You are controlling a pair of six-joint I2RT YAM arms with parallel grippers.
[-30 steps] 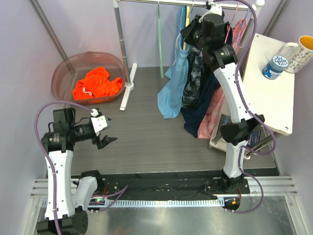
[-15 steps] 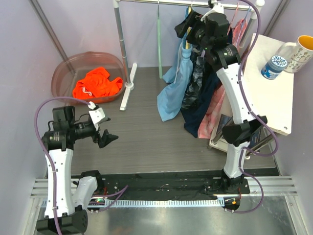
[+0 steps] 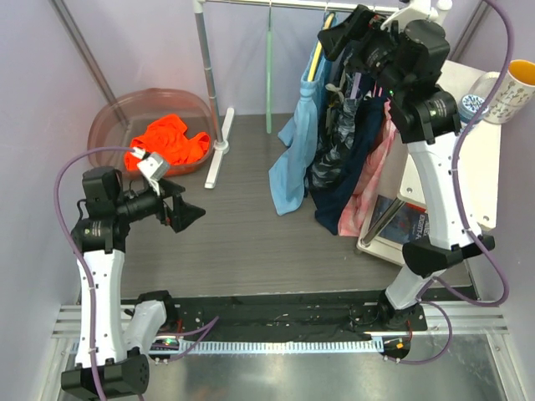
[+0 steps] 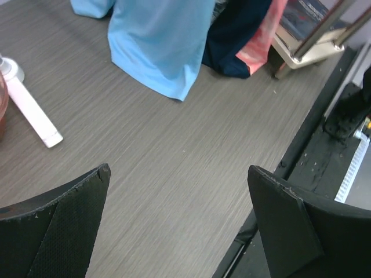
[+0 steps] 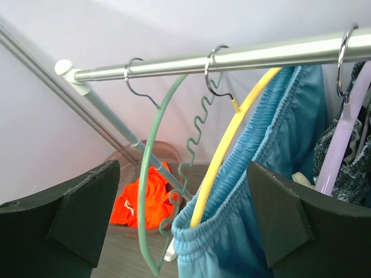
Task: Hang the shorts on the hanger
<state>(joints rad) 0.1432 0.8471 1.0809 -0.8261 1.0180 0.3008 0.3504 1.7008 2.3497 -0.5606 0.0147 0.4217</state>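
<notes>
Top view: we find the shorts [image 3: 292, 159] hanging from the yellow hanger [image 3: 315, 67] on the rail [image 3: 276, 5]. The right gripper [image 3: 341, 29] is just beside the hanger, and the left gripper [image 3: 185, 209] is well apart.
Left wrist: jaws wide, nothing held.
Right wrist: jaws spread, empty. The waistband is draped over the hanger.

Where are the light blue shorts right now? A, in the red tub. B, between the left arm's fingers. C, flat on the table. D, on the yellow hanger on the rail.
D: the shorts hang by their waistband over the yellow hanger, which is hooked on the rail.
</notes>
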